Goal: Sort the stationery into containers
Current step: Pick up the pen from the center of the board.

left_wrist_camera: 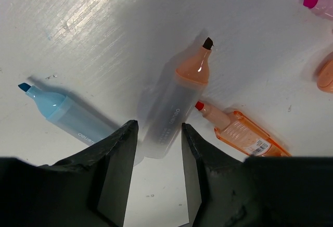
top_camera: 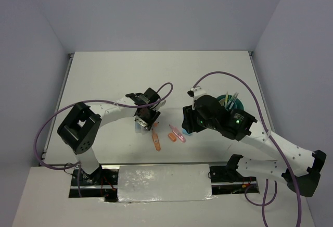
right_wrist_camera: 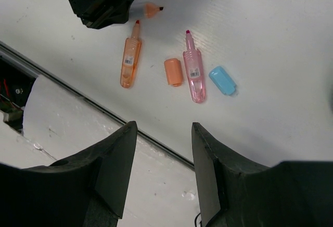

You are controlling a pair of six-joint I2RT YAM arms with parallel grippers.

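Left gripper [left_wrist_camera: 158, 130]: down at the table [top_camera: 104, 76], jaws part open and set either side of the rear of the peach highlighter [left_wrist_camera: 177, 97]. The right finger looks to touch the barrel. A thin shadowed gap shows at the left finger, so I judge the item not yet clamped. The highlighter is uncapped, with its tip pointing away from the jaws.

Right gripper [right_wrist_camera: 162, 129]: jaws apart, nothing between them, held above the table's near edge.

Cup [top_camera: 225, 100]: behind the right gripper, beside that arm's wrist, with pens standing in it. It is well to the right of the left gripper.

Blue highlighter [left_wrist_camera: 67, 115]: just left of the left finger, its rear end showing past that finger, between the jaws.
Orange highlighter [left_wrist_camera: 242, 133]: just right of the right finger, its tip near the peach barrel.
Pink highlighter [right_wrist_camera: 193, 71], orange cap [right_wrist_camera: 173, 72] and blue cap [right_wrist_camera: 222, 80]: ahead of the right gripper, side by side but apart.

Step in hand, as judged: picking up the peach highlighter.
- Close squarely until both pads bear, because the smooth round barrel may roll or slip out.
- The hold is near the tail, so the tip end may droop.
- Lift straight up and slowly, clear of the two close neighbours.
- Route to the cup around the right arm.
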